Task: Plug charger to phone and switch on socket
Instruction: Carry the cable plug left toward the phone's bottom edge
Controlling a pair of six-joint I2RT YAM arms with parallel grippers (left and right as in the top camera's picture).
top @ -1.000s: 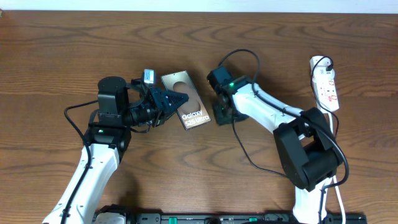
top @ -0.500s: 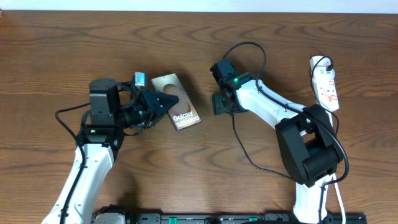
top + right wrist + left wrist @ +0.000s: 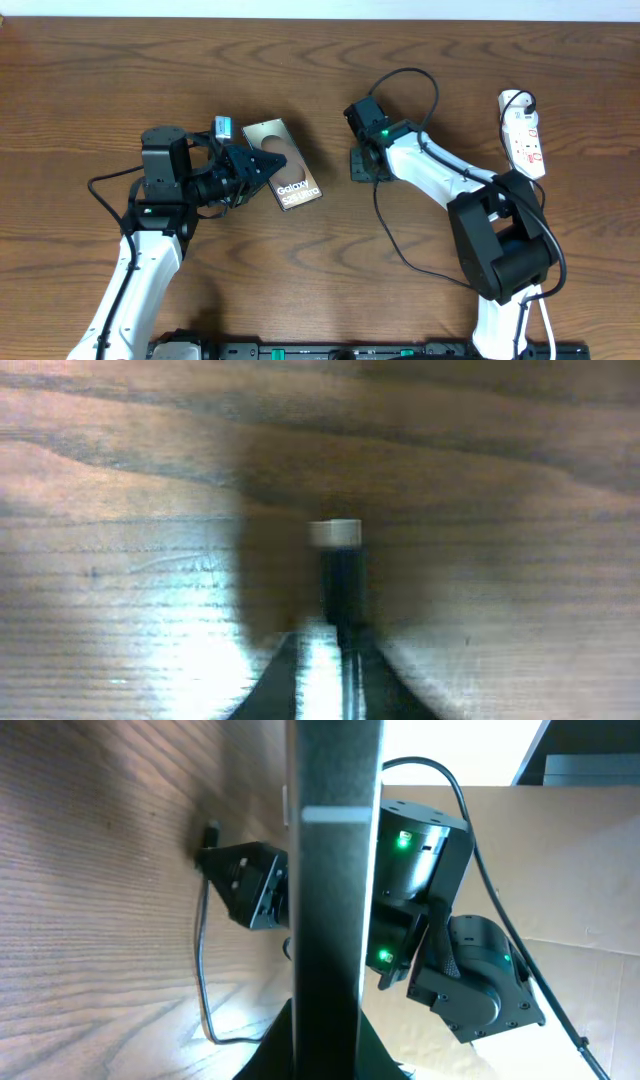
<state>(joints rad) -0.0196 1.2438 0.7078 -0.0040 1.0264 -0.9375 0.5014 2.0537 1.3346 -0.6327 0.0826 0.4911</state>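
The phone (image 3: 298, 186) has a brownish face with white "Galaxy" lettering and is tilted above the table, left of centre. My left gripper (image 3: 268, 165) is shut on its left edge. In the left wrist view the phone (image 3: 335, 870) shows edge-on as a dark upright bar between my fingers (image 3: 335, 1055). My right gripper (image 3: 360, 166) is a short way right of the phone and closing on the charger plug (image 3: 337, 560), which has a black body and a silver tip. The thin charger cable (image 3: 386, 236) trails toward the front. The white socket (image 3: 523, 132) lies at the far right.
The right arm's base (image 3: 435, 351) stands at the front right, with the socket's white cord (image 3: 545, 300) beside it. The right gripper head (image 3: 250, 885) and the cable (image 3: 203, 970) show beyond the phone in the left wrist view. The wooden table (image 3: 320, 60) is bare at the back.
My left gripper has drawn the phone a little to the left. My right gripper has moved slightly back, widening the gap to the phone.
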